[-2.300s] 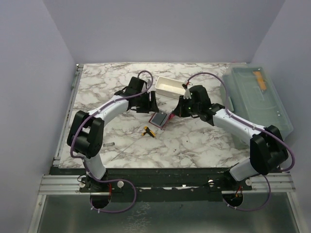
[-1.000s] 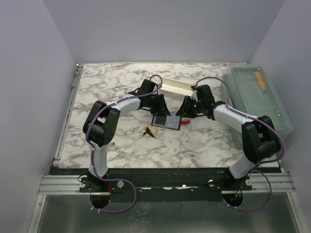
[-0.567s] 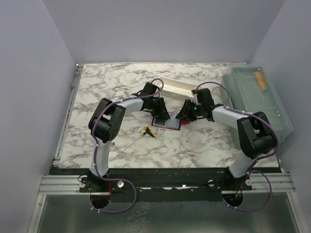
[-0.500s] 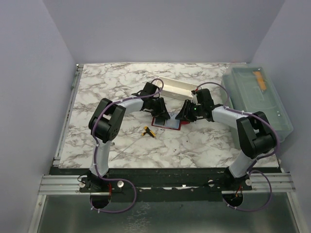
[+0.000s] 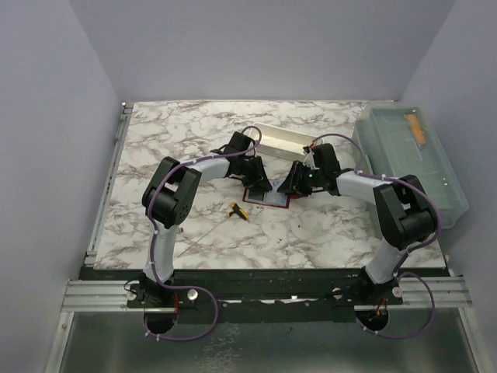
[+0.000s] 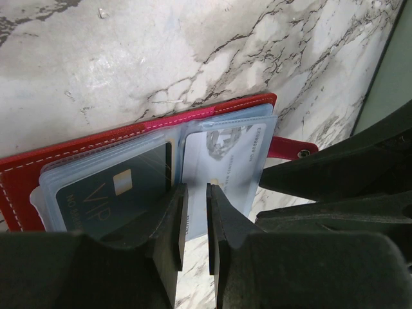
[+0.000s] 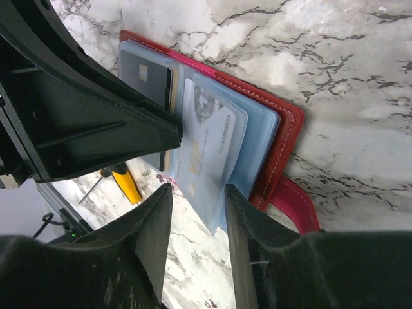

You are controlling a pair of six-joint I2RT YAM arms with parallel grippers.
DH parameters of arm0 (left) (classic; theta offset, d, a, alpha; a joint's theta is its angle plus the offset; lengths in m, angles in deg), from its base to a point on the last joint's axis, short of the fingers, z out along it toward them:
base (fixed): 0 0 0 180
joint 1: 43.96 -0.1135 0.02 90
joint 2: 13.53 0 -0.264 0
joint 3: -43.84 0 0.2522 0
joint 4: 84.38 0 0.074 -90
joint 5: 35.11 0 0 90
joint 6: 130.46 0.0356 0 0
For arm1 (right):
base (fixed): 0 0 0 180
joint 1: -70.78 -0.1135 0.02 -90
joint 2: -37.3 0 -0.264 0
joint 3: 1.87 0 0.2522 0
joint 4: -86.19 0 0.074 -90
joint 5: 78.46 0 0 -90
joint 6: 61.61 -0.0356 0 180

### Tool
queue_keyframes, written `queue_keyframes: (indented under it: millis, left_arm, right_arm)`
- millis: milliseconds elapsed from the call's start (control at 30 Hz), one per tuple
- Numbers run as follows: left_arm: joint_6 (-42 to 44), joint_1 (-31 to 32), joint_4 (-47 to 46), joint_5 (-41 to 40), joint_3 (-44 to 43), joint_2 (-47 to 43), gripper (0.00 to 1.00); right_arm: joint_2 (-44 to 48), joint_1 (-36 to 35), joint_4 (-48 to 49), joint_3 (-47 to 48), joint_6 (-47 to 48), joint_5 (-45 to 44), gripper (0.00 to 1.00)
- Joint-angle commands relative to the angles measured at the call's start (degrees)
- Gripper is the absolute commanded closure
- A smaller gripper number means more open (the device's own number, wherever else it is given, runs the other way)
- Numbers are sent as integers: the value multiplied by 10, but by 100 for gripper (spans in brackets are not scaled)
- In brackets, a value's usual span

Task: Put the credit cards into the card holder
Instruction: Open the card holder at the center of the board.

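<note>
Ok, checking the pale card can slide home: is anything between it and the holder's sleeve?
Nothing visible. The pale card sits partly in a clear sleeve of the card holder, its free end between the fingers of the right gripper. The left gripper is at the fold beside it, not across its path.

Red card holder [image 6: 96, 143], open flat on the worktop [image 6: 129, 58]. Dark card [image 6: 109, 193] in one pocket, pale blue card [image 6: 225, 161] beside it.
</note>
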Motion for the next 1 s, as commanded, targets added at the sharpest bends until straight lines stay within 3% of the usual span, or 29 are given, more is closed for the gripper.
queue_keyframes:
  millis: [0, 233, 467, 700, 967]
  left_arm:
    - [3, 5, -1, 1, 4, 6, 76]
    - [6, 5, -1, 3, 4, -3, 76]
    - [-2, 5, -1, 12, 5, 5, 76]
    - [0, 5, -1, 11, 5, 1, 77]
    - [0, 5, -1, 11, 5, 2, 77]
  right_arm:
    - [-16, 3, 34, -3, -9, 36, 57]
    - [-31, 3, 66, 3, -25, 78, 57]
    - [-13, 7, 46, -2, -25, 52, 49]
    - [5, 10, 20, -16, -13, 9, 48]
    - [4, 10, 44, -25, -10, 49, 48]
